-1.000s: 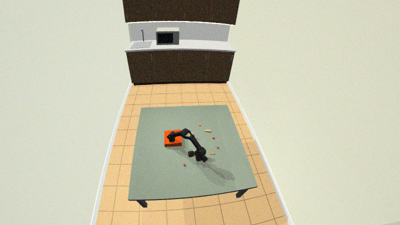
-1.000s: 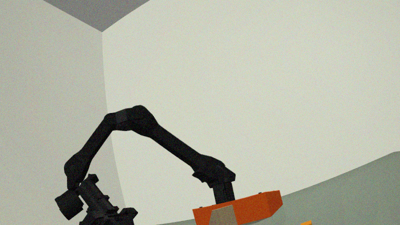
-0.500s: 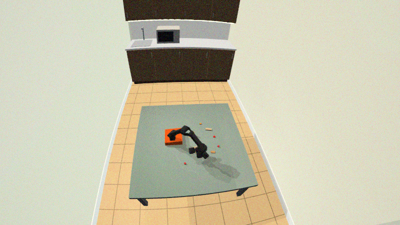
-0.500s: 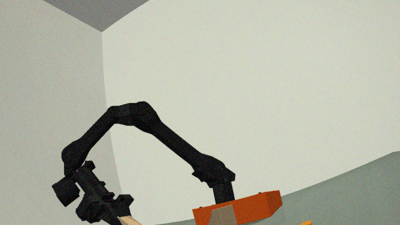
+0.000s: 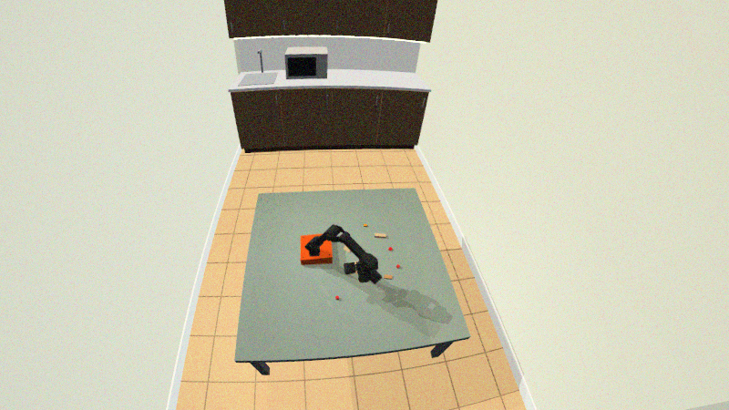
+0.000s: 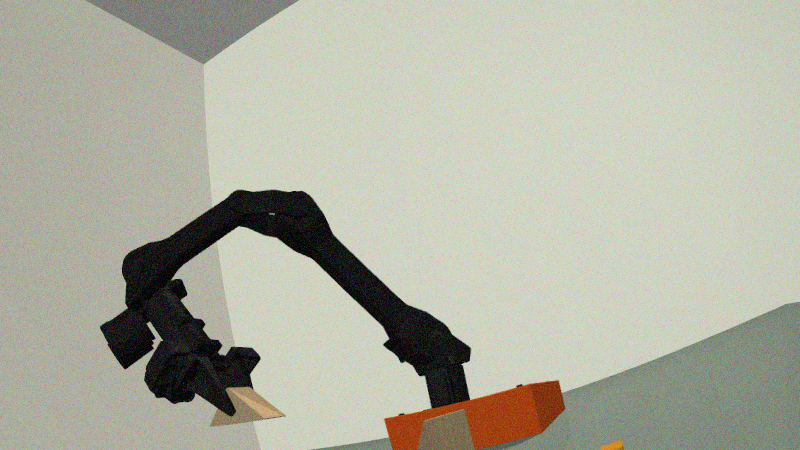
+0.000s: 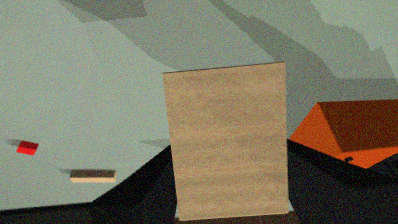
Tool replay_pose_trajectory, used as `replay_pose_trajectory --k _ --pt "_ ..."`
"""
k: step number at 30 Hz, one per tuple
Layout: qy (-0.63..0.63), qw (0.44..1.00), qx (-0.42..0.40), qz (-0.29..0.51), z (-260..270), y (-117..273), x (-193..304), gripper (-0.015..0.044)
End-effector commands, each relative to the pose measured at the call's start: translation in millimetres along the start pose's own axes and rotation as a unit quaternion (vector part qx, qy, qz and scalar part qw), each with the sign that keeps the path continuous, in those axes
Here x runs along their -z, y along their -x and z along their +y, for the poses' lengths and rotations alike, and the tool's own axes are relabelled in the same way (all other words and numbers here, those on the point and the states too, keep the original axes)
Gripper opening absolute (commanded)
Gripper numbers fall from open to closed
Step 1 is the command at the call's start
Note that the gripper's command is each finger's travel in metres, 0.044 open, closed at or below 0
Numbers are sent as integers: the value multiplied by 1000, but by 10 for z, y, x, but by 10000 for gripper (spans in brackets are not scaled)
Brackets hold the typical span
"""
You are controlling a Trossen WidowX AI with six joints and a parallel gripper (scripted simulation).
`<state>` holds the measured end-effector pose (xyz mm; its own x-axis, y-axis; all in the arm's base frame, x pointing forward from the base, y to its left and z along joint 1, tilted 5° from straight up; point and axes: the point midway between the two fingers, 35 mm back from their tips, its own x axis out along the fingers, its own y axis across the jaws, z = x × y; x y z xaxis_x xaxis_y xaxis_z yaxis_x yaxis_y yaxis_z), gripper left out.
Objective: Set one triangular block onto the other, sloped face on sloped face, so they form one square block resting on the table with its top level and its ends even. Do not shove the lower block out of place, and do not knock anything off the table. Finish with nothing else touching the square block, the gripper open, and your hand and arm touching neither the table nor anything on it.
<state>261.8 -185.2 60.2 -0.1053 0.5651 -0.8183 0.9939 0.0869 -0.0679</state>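
Observation:
My gripper (image 6: 241, 400) (image 7: 223, 147) is shut on a tan wooden triangular block (image 6: 257, 405) (image 7: 225, 100). In the exterior view the block hangs below the hand, its wide side down and a slope facing right. In the wrist view one flat rectangular face fills the middle between the two dark fingers. A second tan block (image 5: 346, 249) (image 6: 444, 432) stands close in front of the orange base; its bottom is cut off in the exterior view, and its exact pose is too small to tell in the top view. In the top view the fingertips are hidden by the hand.
The arm's orange base (image 5: 315, 261) (image 6: 503, 416) stands on the grey-green table (image 5: 290, 326). A long tan piece (image 5: 380, 235), a shorter one (image 5: 388, 277), small red pieces (image 5: 390, 249) (image 5: 397, 266) (image 5: 336, 297) and an orange piece (image 5: 365, 225) lie around the arm.

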Motion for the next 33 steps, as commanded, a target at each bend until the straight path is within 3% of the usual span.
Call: replay_pose_trajectory --k 1,17,33 --pt "11 1000 0 -2 0 -6 -2 0" --pt "275 960 8 -56 -11 -22 24 0" --pt "519 848 40 -102 -15 -33 59 0"
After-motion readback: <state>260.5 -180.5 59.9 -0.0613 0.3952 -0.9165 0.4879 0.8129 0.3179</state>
